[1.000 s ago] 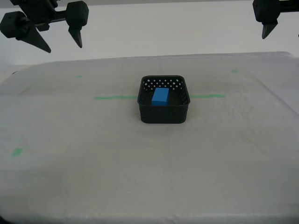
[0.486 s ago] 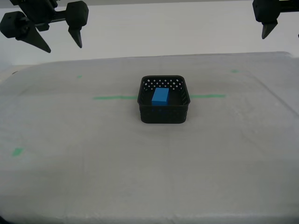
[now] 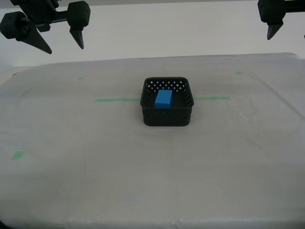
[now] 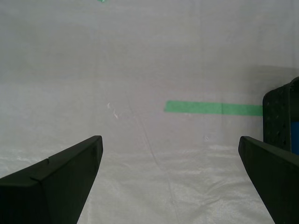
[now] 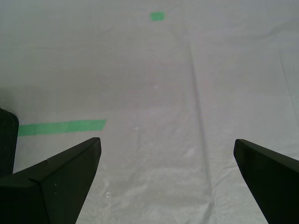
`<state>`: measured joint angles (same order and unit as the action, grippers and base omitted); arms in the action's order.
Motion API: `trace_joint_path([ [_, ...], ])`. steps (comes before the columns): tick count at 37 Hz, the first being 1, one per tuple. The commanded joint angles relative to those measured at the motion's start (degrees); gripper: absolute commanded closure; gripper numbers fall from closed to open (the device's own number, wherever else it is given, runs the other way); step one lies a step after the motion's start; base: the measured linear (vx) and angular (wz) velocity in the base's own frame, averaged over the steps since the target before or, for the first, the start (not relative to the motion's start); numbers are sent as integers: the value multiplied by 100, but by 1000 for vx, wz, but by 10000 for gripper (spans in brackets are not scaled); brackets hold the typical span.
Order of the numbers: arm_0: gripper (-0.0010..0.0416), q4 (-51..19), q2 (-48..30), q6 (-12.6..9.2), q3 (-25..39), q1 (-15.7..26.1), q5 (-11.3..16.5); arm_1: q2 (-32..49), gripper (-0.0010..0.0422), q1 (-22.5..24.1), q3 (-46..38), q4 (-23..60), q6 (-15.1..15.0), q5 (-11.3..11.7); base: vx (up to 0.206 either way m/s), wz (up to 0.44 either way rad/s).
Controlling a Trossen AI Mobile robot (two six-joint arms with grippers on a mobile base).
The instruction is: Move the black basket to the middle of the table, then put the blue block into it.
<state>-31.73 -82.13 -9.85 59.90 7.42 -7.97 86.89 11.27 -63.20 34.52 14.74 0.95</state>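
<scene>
Wide pale grey-white cloth-topped table [image 3: 86, 181], thin green tape strips [image 3: 116, 99]. Small black perforated plastic basket [image 3: 167, 117] at table middle, upright. Inside: small bright-blue rectangular block [image 3: 163, 98], near far wall. My first gripper [image 5: 166, 175] and my second gripper [image 4: 170, 175]: jaws spread wide, empty, above cloth.

The only obstacle on the bench [image 3: 71, 181] is the black basket [image 3: 167, 116], which stands in its middle with the blue block [image 3: 163, 98] inside. All around the basket the surface is bare, with only flat green tape strips [image 3: 116, 99]. The basket is open from above, and both end effectors hang high above the far corners.
</scene>
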Motion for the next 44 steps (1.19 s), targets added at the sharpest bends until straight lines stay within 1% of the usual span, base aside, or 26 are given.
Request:
trace_joint_path([
  [1,7,2,2,-2,4,7,2,0,12,2,0,-4,-22,4,0,0],
  [44,7,2,2,-2,4,7,2,0,12,2,0,-4,-22,4,0,0],
])
